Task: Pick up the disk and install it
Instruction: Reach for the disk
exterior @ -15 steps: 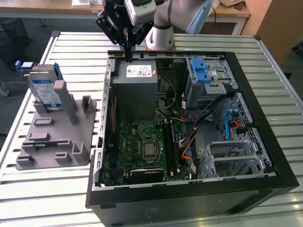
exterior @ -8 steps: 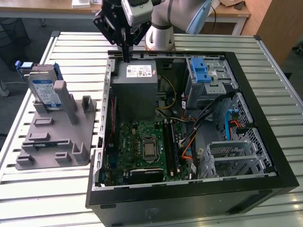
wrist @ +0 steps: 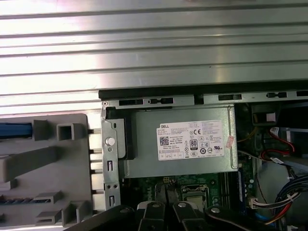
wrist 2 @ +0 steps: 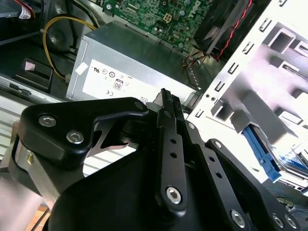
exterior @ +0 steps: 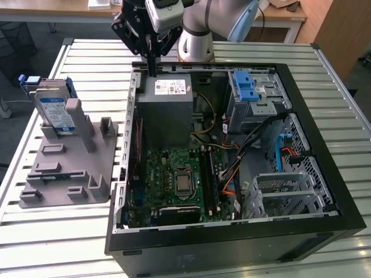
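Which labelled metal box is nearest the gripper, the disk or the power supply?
The large grey power supply inside the case; the gripper hangs beside it, while the disk stands outside on the grey holder.

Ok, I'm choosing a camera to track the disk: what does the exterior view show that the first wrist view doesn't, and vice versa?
Exterior view: the disk's labelled face, standing in the grey fixture, well apart from the gripper; also the drive cage with its blue latch. First wrist view: a closer look at the case's metal edge beside the power supply. Shared: gripper, power supply, fixture, slatted table.
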